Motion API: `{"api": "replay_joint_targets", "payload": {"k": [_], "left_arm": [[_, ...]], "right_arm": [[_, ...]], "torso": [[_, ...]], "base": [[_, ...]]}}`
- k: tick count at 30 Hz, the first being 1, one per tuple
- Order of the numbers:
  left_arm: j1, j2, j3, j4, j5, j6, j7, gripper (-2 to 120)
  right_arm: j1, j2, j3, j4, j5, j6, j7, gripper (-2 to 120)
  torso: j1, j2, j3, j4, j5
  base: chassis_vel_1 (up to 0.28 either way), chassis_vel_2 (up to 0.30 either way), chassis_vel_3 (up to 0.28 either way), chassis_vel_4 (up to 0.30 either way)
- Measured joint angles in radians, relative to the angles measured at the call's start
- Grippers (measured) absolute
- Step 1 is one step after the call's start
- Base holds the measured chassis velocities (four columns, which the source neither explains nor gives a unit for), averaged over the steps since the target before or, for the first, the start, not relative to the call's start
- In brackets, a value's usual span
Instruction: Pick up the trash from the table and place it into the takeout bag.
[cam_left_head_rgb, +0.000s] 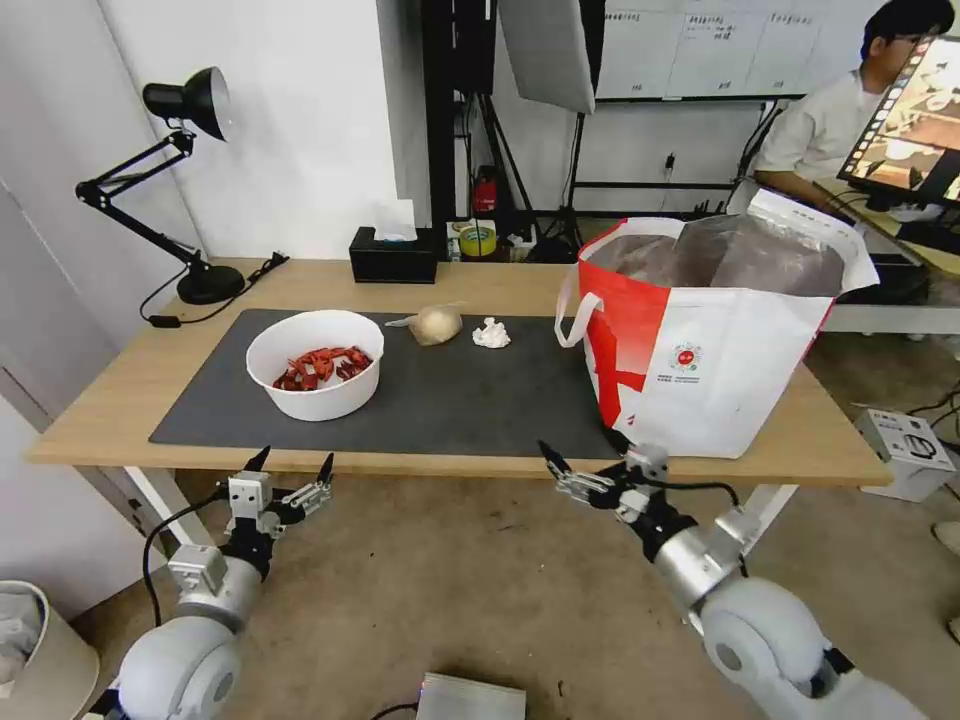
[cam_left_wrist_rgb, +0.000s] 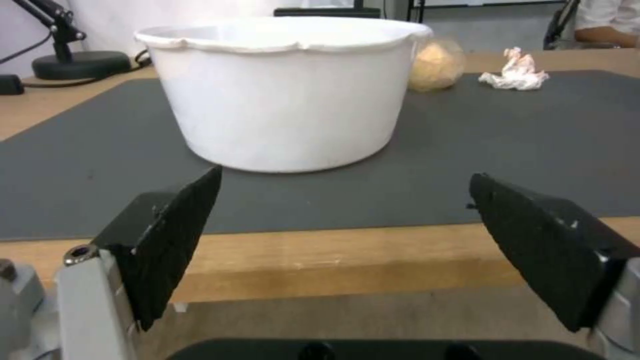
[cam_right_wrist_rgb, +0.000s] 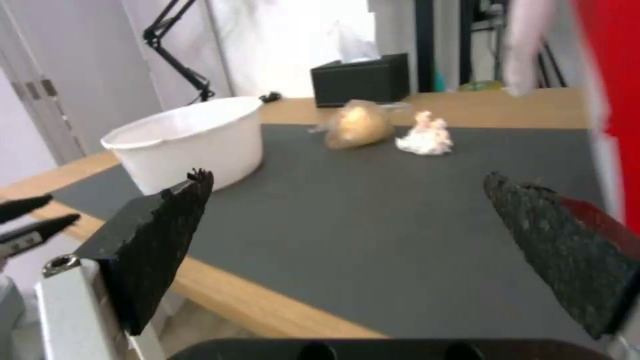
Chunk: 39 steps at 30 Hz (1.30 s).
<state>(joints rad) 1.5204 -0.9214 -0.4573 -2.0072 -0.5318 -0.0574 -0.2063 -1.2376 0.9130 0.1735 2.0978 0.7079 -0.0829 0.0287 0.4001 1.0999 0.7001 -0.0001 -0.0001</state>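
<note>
Bowl (cam_left_head_rgb: 315, 363) sits left of centre in the head view, on the dark mat (cam_left_head_rgb: 450, 400), and the left gripper (cam_left_head_rgb: 291, 468) hangs right below it off the table (cam_left_head_rgb: 120, 420) edge, jaws spread wide, nothing held. So the left arm is the nearer one, with the bowl straight ahead of its fingers. Red crayfish shells (cam_left_head_rgb: 322, 366) lie inside the bowl. Further up the frame, mid-mat, rest the film-wrapped lump (cam_left_head_rgb: 434, 324) and, just beside it, the tissue wad (cam_left_head_rgb: 490, 333). The right gripper (cam_left_head_rgb: 590, 465), lower centre, is also wide and empty, close beside the takeout bag (cam_left_head_rgb: 715, 360), which stands open at right, foil lining showing; contents I can't tell.
</note>
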Motion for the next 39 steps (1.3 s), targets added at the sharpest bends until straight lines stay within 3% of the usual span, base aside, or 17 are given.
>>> {"api": "replay_joint_targets", "payload": {"k": [8, 22, 24, 33, 39], "left_arm": [[0.003, 0.001, -0.004, -0.003, 0.000, 0.001, -0.002, 100], [0.008, 0.012, -0.010, -0.007, -0.001, 0.003, -0.005, 100], [0.009, 0.012, -0.012, -0.008, -0.001, 0.003, -0.005, 100], [0.003, 0.013, -0.004, 0.001, -0.001, 0.004, -0.008, 100], [0.001, 0.004, 0.001, 0.010, 0.001, 0.004, -0.008, 100]], "right_arm": [[0.208, 0.035, -0.138, -0.067, 0.035, -0.084, 0.094, 100], [0.444, 0.143, -0.274, -0.164, 0.114, -0.221, 0.292, 100], [0.484, 0.176, -0.302, -0.191, 0.146, -0.238, 0.358, 100], [0.598, 0.277, -0.378, -0.291, 0.151, -0.248, 0.474, 100], [0.682, 0.350, -0.410, -0.379, 0.137, -0.310, 0.598, 100]], "torso": [[0.000, 0.000, 0.000, 0.0002, 0.0000], [0.000, 0.000, 0.000, 0.0001, -0.0001], [0.000, 0.000, 0.000, 0.0001, 0.0000], [0.000, 0.000, 0.000, 0.0001, 0.0000], [0.000, 0.000, 0.000, 0.0002, 0.0000]], "base": [[0.000, 0.000, 0.000, 0.000], [0.000, 0.000, 0.000, 0.000], [0.000, 0.000, 0.000, 0.000], [0.000, 0.000, 0.000, 0.000], [0.000, 0.000, 0.000, 0.000]]}}
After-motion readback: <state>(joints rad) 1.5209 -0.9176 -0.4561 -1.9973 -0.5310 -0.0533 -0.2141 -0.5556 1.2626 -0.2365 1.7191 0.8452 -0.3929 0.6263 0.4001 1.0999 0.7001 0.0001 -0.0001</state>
